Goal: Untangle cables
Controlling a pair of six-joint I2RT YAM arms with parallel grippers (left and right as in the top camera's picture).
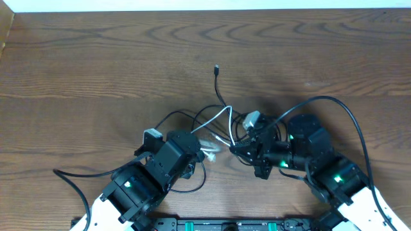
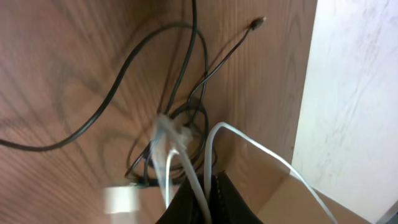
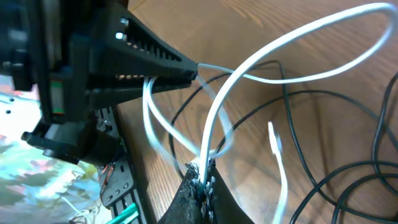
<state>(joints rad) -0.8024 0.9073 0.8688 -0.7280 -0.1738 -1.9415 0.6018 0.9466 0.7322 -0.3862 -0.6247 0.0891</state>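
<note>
Nearest, the right pincer (image 3: 203, 171) is clamped on the white cable (image 3: 298, 37), and the left pincer (image 3: 189, 68), facing it, pinches the same cable. Just beyond both tips lie the tangled black cables (image 2: 194, 111). Pulling apart could tighten the white loops on themselves, or tear the cable loose.

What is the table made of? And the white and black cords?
The table looks like wood or wood-look laminate: brown, wavy grain lines, dull finish. The white cord and black cords look coated in smooth, bendy plastic or rubber, since they curl in soft loops.
</note>
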